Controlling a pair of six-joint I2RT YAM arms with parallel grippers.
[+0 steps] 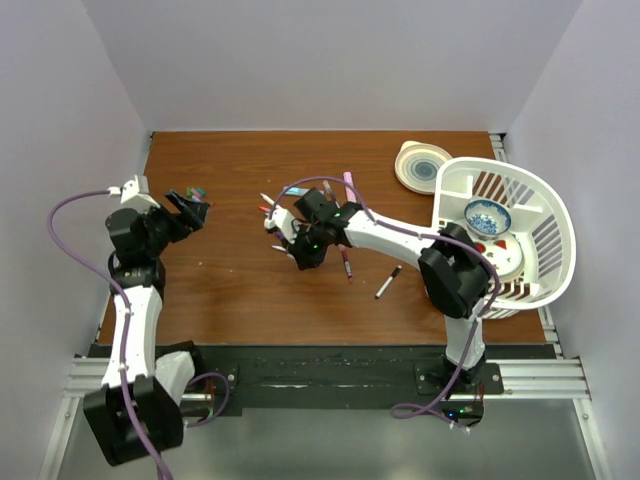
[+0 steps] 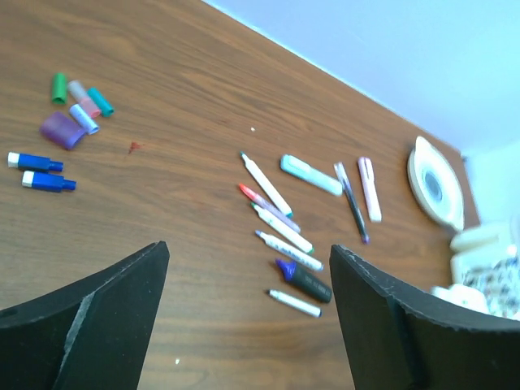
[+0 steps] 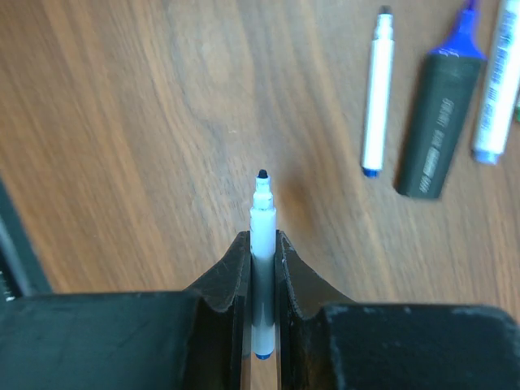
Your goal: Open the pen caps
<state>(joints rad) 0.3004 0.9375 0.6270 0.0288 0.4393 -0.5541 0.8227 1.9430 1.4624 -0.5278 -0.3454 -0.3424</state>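
Observation:
Loose pen caps lie on the wooden table at the far left: green, teal, purple and two blue ones. In the top view they show as a small cluster just beyond my left gripper. That left gripper hangs above the table, open and holding nothing. Uncapped white pens and a dark highlighter lie in a group ahead of it. My right gripper is shut on a white pen, whose bare dark tip points away. In the top view the right gripper is mid-table.
A white basket at the right holds a blue bowl. A round plate lies behind it. Two more pens lie near the right arm. A pink pen and a pale highlighter lie further back.

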